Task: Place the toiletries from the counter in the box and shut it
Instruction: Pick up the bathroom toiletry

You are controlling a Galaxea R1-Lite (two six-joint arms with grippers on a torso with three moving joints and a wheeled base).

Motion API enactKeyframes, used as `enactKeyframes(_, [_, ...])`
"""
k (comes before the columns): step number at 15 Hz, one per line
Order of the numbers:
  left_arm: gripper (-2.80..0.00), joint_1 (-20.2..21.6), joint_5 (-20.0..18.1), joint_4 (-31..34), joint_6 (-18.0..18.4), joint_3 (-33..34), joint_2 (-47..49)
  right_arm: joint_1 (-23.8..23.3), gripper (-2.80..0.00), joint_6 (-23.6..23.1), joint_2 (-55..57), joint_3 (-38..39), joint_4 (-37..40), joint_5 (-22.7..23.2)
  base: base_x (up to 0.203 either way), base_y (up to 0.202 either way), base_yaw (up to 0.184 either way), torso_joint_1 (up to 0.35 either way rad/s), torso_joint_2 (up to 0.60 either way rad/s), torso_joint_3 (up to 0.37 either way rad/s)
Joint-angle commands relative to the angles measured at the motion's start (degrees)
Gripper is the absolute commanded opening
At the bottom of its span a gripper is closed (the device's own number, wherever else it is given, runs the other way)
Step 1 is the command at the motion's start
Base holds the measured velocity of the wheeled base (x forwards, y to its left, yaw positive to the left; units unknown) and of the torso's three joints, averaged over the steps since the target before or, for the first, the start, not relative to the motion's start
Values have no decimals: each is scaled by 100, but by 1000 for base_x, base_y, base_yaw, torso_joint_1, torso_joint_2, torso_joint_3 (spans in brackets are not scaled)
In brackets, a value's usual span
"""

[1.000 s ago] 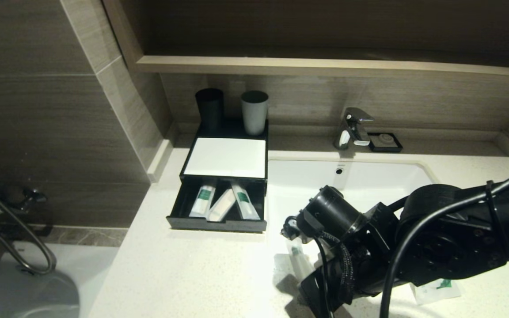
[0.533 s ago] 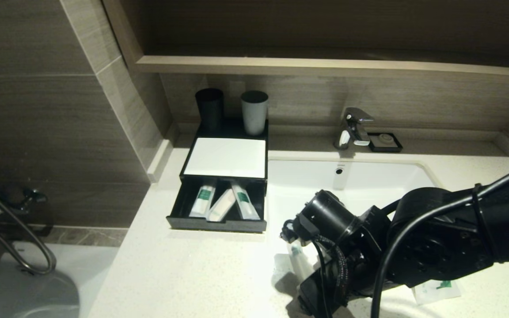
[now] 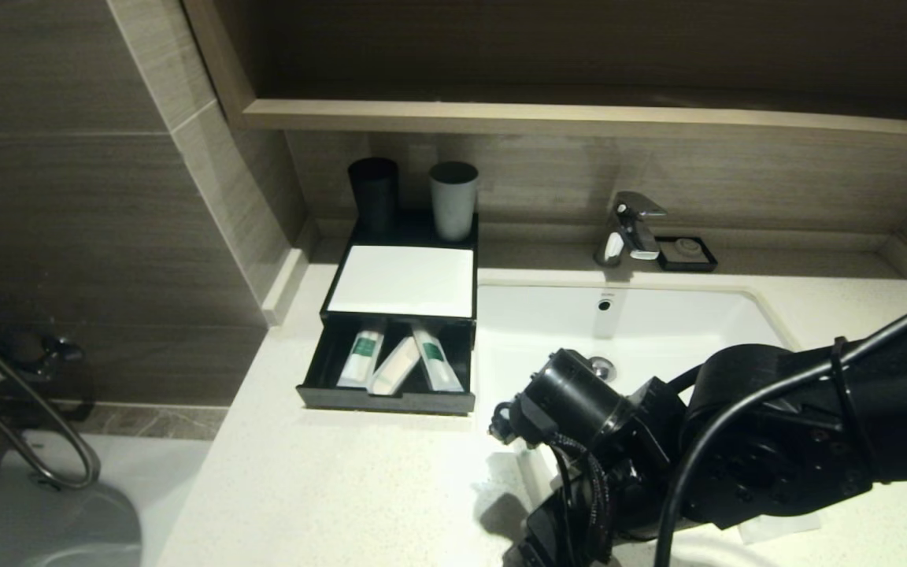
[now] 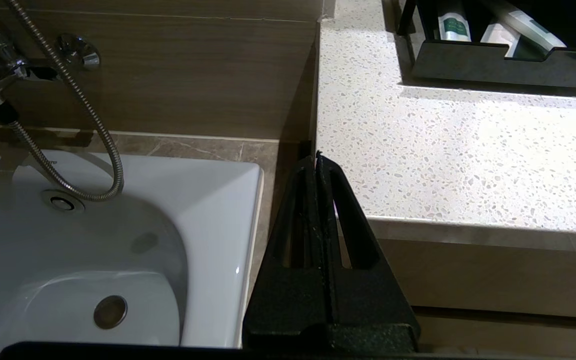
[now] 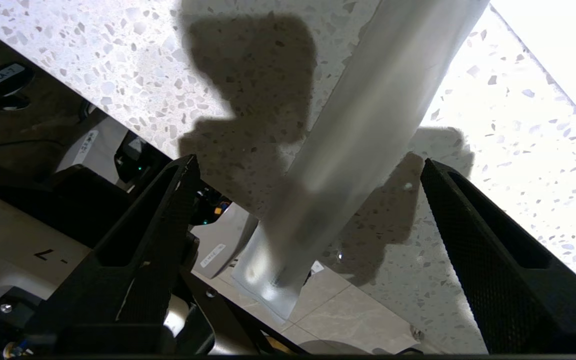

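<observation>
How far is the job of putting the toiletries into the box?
Three packets already lie in the open black drawer. The open right gripper straddles a long clear packet on the speckled counter, not gripping. Another packet remains; the drawer needs closing.

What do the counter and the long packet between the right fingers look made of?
Counter: likely polished terrazzo-type stone, pale cream with scattered grey chips. Long packet: apparently thin frosted plastic film, translucent, with a soft sheen and a flat sealed end.
</observation>
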Motion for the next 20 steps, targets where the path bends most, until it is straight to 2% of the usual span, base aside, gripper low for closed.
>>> enactKeyframes(1, [-280,0,5,-2,0,1,-1,46,0,-9,20,0,8,-185,0,0,0,0,0,0])
enactKeyframes(20, [-280,0,5,-2,0,1,-1,190,0,41,335,-255,30,-566,0,0,0,0,0,0])
